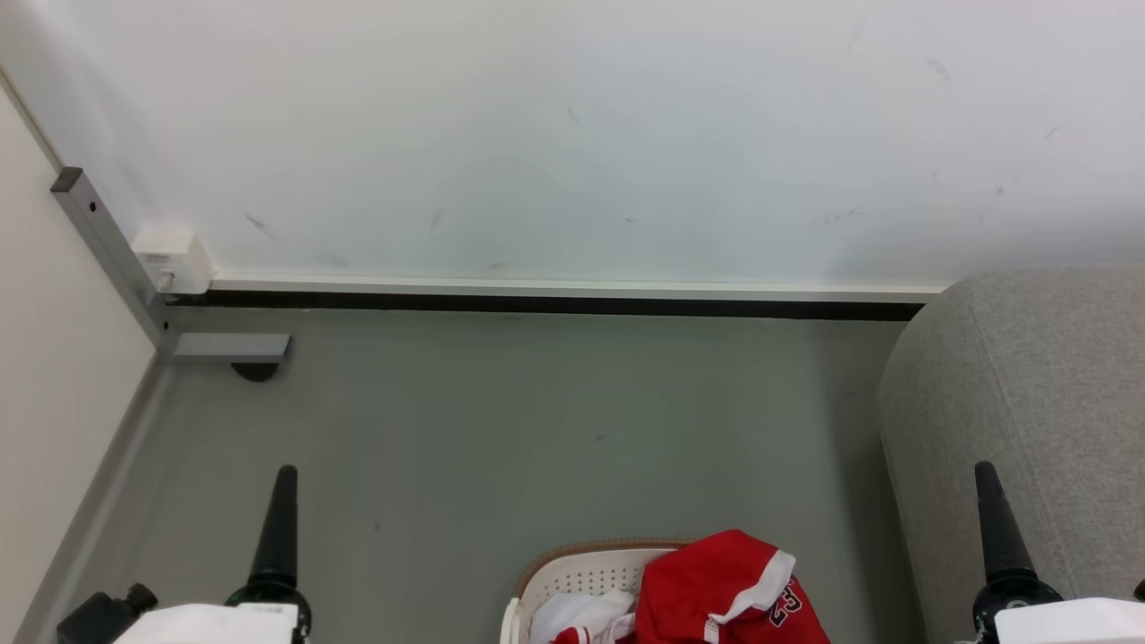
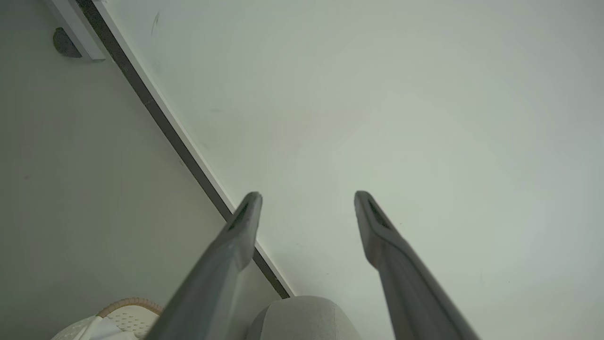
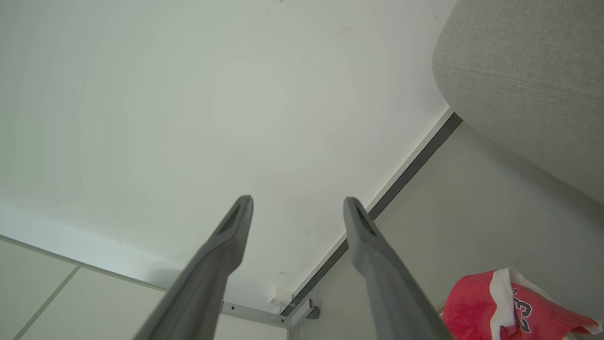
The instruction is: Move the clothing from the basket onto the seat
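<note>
The clothing (image 1: 716, 586) lies in the basket (image 1: 586, 568) at the bottom edge of the head view. A red garment (image 3: 476, 307) with white trim is heaped on the basket's right side, rising above the brown rim and hiding that stretch of it. White fabric (image 1: 577, 617) lies to its left against the perforated wall. Dark numerals on the red cloth look like "23", though a fold covers part of them. The frame cuts off the lower half of the basket and everything deeper in it, so we cannot tell how many pieces there are.

The seat (image 1: 1029, 402) stands to the right of the basket, near it, with a strip of grey floor (image 1: 537, 429) between them. We see its rounded corner and a seam; the rest runs out of the picture.

The left gripper (image 2: 307, 194) and the right gripper (image 3: 298, 199) are low at either side, well apart from the basket. Their jaws are spread wide with nothing between them, pointing toward the white wall (image 1: 572, 134). In the head view we see a single dark finger of each.

In the far left corner a grey metal bracket (image 1: 107, 241) carries a small white box (image 1: 172, 259), beside the dark skirting strip (image 1: 555, 304).
</note>
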You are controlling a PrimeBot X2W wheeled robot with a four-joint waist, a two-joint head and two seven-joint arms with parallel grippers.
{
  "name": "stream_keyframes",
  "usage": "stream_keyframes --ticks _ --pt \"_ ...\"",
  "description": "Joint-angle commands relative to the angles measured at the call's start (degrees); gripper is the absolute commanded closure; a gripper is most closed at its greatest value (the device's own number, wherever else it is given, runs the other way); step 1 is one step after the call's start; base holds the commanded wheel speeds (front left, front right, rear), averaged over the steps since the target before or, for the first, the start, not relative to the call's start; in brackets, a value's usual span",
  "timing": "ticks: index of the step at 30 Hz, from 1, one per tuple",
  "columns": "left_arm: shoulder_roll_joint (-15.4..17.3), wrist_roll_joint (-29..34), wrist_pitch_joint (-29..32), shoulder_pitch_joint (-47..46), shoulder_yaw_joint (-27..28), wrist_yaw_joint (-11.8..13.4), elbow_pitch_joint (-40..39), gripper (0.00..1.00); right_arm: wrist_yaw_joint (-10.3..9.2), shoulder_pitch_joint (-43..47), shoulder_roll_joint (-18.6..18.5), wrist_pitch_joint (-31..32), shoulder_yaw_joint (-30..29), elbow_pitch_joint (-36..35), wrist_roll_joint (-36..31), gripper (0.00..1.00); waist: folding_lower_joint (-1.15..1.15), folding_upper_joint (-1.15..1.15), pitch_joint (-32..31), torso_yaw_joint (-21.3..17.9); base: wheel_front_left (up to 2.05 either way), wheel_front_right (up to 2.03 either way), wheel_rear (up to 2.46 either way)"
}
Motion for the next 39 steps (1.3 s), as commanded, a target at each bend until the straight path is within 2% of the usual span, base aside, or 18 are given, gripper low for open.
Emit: stream_keyframes --ticks 1,7,14,24,39 --pt "0.57 3.12 -0.74 -0.94 -0.26 -0.26 -1.24 0.0 -0.02 -1.11 -0.75 -0.73 0.32 -1.17 -2.85 0.0 0.0 0.0 -0.04 -0.04 0.0 0.0 0.0" --pt "0.63 10.39 -1.98 -0.56 -1.07 0.0 -1.29 0.0 -0.02 -1.16 -0.99 -1.96 1.84 -0.72 -9.69 0.0 0.0 0.0 -0.19 -0.2 0.0 0.0 0.0" --pt "0.68 17.8 -3.11 -0.41 -1.71 1.41 -1.66 0.0 -0.03 -1.39 -0.95 -3.13 2.82 -1.2 -15.1 0.0 0.0 0.0 -0.33 -0.31 0.0 0.0 0.0" --pt "1.02 31.34 -4.98 0.02 -3.28 3.87 -2.16 0.0 -0.04 -1.29 -1.29 -4.88 3.95 -0.34 -27.45 0.0 0.0 0.0 -0.63 -0.41 0.0 0.0 0.0" --pt "2.31 42.54 -7.29 0.49 -6.53 7.74 -1.61 0.0 -0.06 -1.58 -1.22 -7.26 6.02 1.43 -40.63 0.0 0.0 0.0 -1.24 -0.68 0.0 0.0 0.0"
